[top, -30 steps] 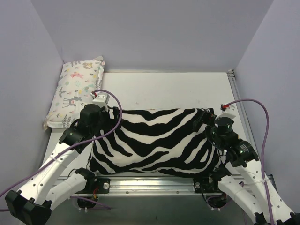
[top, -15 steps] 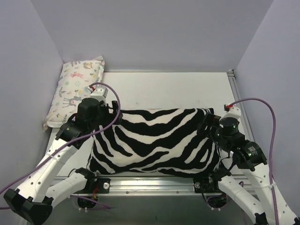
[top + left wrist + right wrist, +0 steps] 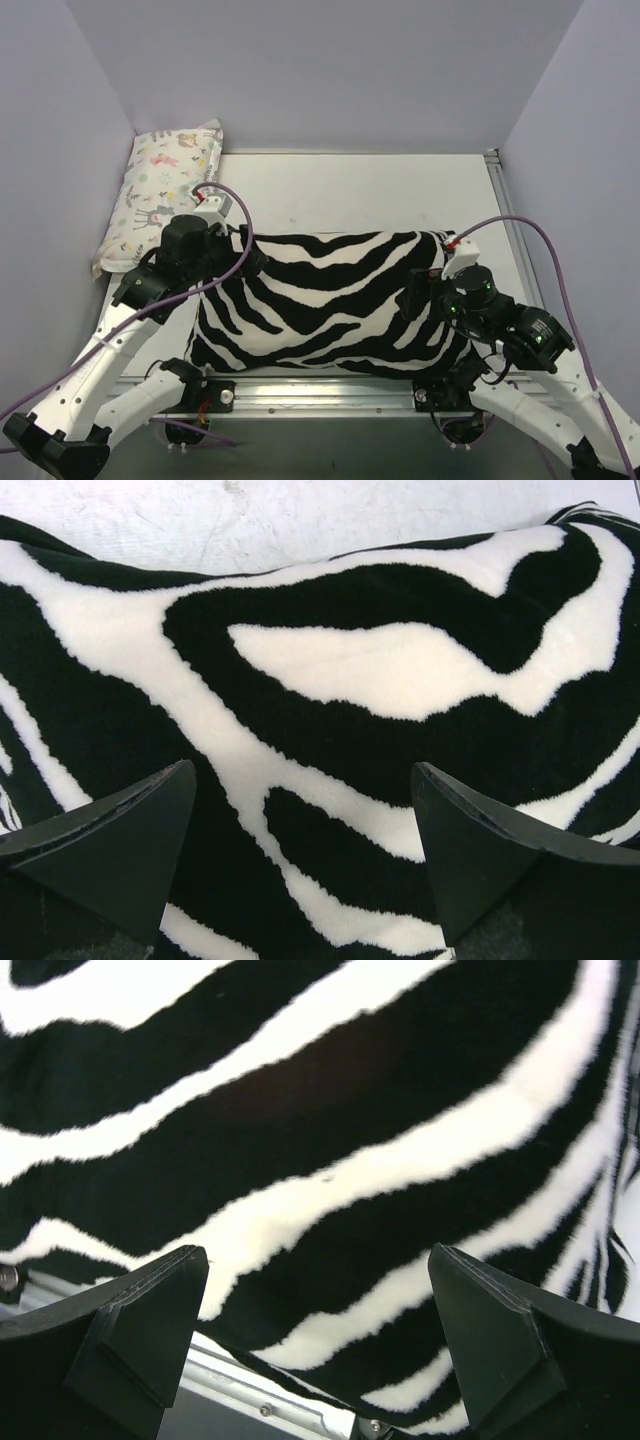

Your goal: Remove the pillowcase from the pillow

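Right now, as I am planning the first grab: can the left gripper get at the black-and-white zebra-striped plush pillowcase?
Probably yes. The left gripper hangs open just above the black-and-white zebra-striped plush pillowcase, and nothing lies between the two.

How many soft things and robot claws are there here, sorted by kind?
Black-and-white zebra-striped plush pillowcase, stuffed full: 1
Small white pillow with pastel animal print: 1
Black two-finger claws: 2, the left gripper and the right gripper
Total: 4
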Available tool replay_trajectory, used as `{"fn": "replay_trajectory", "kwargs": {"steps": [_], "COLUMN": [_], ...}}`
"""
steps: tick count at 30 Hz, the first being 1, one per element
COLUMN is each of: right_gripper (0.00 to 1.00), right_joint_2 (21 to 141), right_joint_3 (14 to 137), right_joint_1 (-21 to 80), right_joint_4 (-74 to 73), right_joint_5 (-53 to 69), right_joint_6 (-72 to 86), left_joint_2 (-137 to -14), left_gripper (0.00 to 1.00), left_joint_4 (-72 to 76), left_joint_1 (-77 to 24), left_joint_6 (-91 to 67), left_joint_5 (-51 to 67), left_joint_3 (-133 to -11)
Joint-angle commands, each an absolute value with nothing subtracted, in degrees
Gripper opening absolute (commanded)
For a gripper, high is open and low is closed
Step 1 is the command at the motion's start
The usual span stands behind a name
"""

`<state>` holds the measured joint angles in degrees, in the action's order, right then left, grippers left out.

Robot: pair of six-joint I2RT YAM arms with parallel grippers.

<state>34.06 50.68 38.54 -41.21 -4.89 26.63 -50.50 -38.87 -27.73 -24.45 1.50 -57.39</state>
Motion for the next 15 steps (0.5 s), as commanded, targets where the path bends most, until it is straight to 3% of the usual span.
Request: {"fn": "replay_trajectory", "kwargs": {"steps": [1,7,11,12,15], "right_gripper": [1.0,1.0,1.0,1.0,1.0], "right_joint_2": [37.8,49.0,58.3,61.9,68.3], "right_joint_3": [51.9,55.1,57.2,57.7,58.4], "right_joint_1": [46.8,70.6,83.3,85.1,90.9], "right_joint_4": [-37.8,-32.1,-27.8,-27.6,-27.5], "right_joint_5": [-9.2,-34.2,-39.5,-41.8,-45.2], "right_joint_6": [24.4,16.9,10.0,9.2,7.3], "left_joint_2": [-51.7,-56.1,-60.7,-62.3,-64.7], "left_gripper": [0.98,0.96,0.86,0.77,0.71], "left_joint_4": [-38.7,-37.7,-35.9,-35.3,-33.7], "left_joint_1": [-28.3,-28.5,-28.4,-28.3,-28.0], "left_joint_6": [-25.0,-27.8,-31.8,-32.3,-33.7], "left_joint_5": [3.5,-2.3,-6.3,-6.7,-7.2], "left_joint_3": [-56.6,-53.6,-51.4,-51.2,-51.2]}}
